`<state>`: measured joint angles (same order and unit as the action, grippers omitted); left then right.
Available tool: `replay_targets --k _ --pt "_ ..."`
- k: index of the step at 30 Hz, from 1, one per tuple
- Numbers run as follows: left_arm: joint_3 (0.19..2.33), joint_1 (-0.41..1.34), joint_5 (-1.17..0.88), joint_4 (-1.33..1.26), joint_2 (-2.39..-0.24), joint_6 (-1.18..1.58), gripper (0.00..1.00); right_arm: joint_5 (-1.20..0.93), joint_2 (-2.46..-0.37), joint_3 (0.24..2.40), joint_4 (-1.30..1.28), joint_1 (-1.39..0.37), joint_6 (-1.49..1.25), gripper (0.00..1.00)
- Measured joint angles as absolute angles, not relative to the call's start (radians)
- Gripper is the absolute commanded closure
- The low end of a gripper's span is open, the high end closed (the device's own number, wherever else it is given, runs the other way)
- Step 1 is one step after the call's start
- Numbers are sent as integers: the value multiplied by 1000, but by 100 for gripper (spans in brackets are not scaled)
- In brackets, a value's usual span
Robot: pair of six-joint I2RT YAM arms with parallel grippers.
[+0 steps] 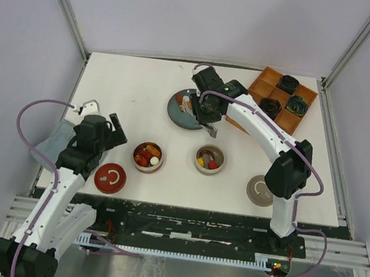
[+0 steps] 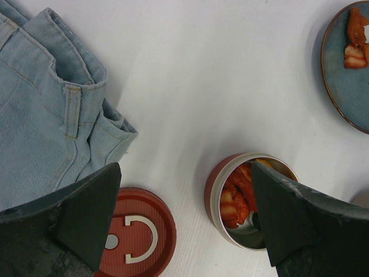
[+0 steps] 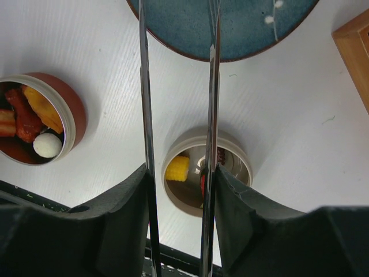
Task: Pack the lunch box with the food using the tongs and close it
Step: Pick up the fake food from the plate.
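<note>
The round glazed plate (image 2: 346, 95) is mottled teal-blue. At its seven o'clock, the rust-red round metal tin (image 3: 78, 115) holds red, orange and white food pieces (image 3: 43, 112). The long thin metal tongs (image 3: 147, 115) shine silver.

So the tongs (image 3: 145, 104) sit between the right gripper (image 3: 181, 179) fingers and stick out ahead of it, over the plate (image 3: 230, 29). The right tin (image 3: 183, 140) is just behind that gripper and the left tin (image 3: 79, 115) is off to its left. Both are on the tabletop (image 1: 142, 99) with food (image 3: 177, 167) inside. The tray (image 1: 265, 87) holding the rosettes (image 1: 289, 84) is out to its right. Over at the left gripper (image 2: 184, 225), the left lid (image 2: 138, 231) is down by its left finger, the left tin is by its right finger, and the jeans (image 2: 40, 115) are out to its left.
</note>
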<state>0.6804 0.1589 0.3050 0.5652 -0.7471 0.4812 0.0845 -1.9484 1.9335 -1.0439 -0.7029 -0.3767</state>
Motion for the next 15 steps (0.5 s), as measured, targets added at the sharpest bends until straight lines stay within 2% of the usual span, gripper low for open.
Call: replay_targets --k 15 --pt "680 159 305 565 -743 481 0 105 -2201 2178 -1041 -703 -329 50"
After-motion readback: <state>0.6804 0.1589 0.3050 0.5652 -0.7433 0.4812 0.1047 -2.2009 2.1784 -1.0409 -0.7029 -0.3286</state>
